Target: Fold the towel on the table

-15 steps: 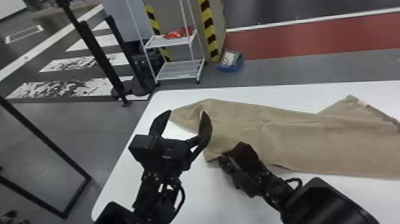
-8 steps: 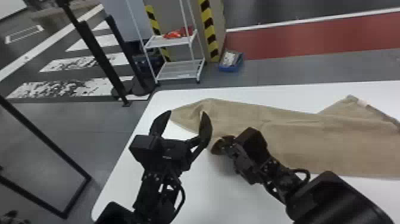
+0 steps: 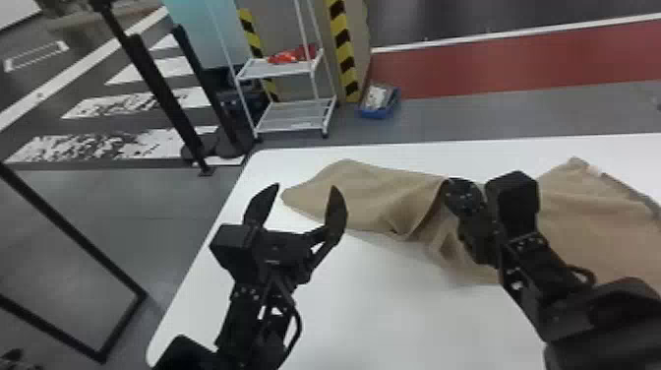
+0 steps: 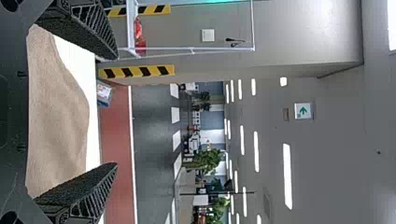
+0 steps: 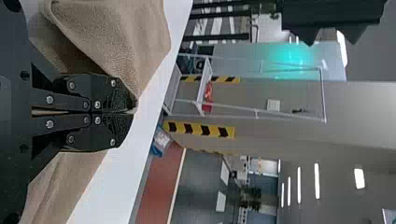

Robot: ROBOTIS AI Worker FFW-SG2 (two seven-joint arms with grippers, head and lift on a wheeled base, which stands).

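The tan towel point(image 3: 595, 221) lies long across the white table point(image 3: 344, 315), with raised folds near its middle. At those folds my right gripper point(image 3: 450, 184) holds the cloth. In the right wrist view the right gripper point(image 5: 133, 111) is shut on the towel point(image 5: 126, 42), which drapes to both sides of it. My left gripper point(image 3: 305, 189) stands open in front of the towel's left end, holding nothing. From the left wrist, the left gripper point(image 4: 114, 112) has its fingers wide apart, with the towel point(image 4: 58, 112) beyond.
Past the table's far edge stand a white wire shelf point(image 3: 295, 115) with red items and a blue bin point(image 3: 378, 103) on the floor. Black posts point(image 3: 167, 98) rise at the back left. The left arm stands near the table's left edge.
My right gripper has moved away from the robot and to the right, over the towel, dragging up folds of cloth. The left arm has kept still.
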